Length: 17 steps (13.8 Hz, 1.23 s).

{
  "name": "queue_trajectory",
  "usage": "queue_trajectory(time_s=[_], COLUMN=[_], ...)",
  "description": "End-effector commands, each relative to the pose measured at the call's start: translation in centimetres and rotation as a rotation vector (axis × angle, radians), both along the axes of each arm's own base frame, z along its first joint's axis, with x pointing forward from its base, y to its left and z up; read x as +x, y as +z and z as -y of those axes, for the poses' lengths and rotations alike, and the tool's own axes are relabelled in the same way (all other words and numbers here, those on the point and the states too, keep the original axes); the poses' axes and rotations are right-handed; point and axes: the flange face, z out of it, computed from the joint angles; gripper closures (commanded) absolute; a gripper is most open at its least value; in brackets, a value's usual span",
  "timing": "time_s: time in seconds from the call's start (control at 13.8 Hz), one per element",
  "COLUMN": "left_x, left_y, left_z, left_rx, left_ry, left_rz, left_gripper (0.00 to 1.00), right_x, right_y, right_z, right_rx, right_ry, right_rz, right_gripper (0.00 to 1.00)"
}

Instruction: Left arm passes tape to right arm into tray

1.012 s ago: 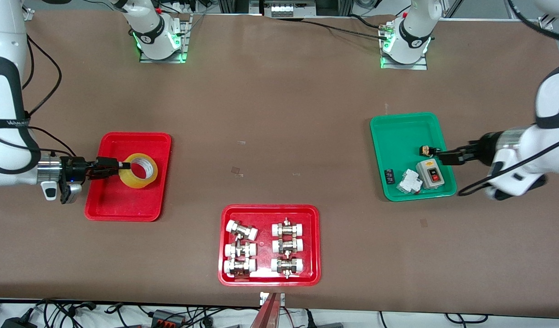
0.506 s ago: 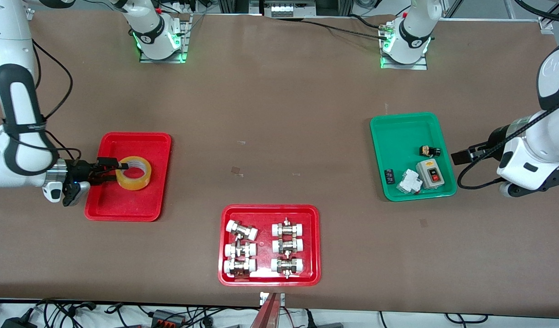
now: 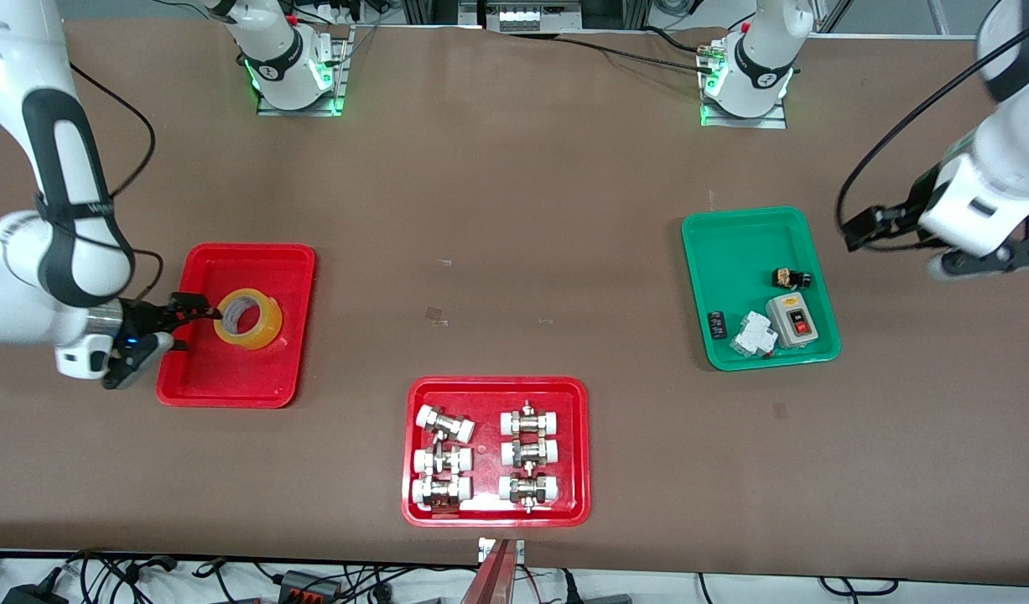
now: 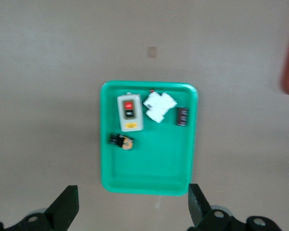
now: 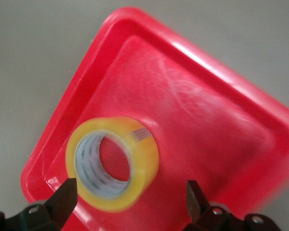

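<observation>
Yellow tape (image 3: 247,318) is lying, seemingly tilted, in the tray (image 3: 254,262) under your released right claw (image 3: 197,309); it could roll off. Left claw (image 3: 858,228), spread empty, is hanging beside the green tray (image 3: 736,243).

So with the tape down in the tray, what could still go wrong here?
The tape looks tilted in the red tray, so it may roll or tip. The open right claw is already up clear of the roll and is unlikely to nudge it as it pulls away. The left claw, open past the green tray, poses little risk.
</observation>
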Motion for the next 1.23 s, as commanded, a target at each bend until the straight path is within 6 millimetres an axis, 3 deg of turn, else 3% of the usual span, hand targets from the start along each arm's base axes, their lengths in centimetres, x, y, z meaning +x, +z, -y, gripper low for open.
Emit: queue_trajectory(time_s=[0.0,0.22,0.36,0.58,0.72,1.16], left_x=[0.5,0.8,0.5,0.6,0.9,1.1], left_y=[0.1,0.3,0.3,0.5,0.6,0.8], left_z=[-0.6,-2.9,-2.1,-2.5,-1.9,-1.4], left_rx=[-0.033,-0.028,-0.03,-0.037,-0.033,-0.056], left_ry=[-0.003,0.053,0.033,0.038,0.014,-0.087], left_rz=[-0.052,-0.042,-0.055,-0.049,-0.018,0.0], left_gripper=[0.0,0.0,0.0,0.0,0.0,0.0], right_x=[-2.9,-6.5,-8.1,-10.7,-11.8,-9.7], right_y=[7.4,12.6,15.4,20.5,22.7,29.8], right_z=[-1.8,-4.8,-6.9,-10.1,-10.7,-10.3], right_rx=[-0.103,-0.16,-0.181,-0.226,-0.229,-0.255], right_ry=[-0.1,-0.247,-0.317,-0.422,-0.453,-0.455], right_rz=[0.033,0.052,0.024,0.018,0.029,0.086], right_gripper=[0.0,0.0,0.0,0.0,0.0,0.0])
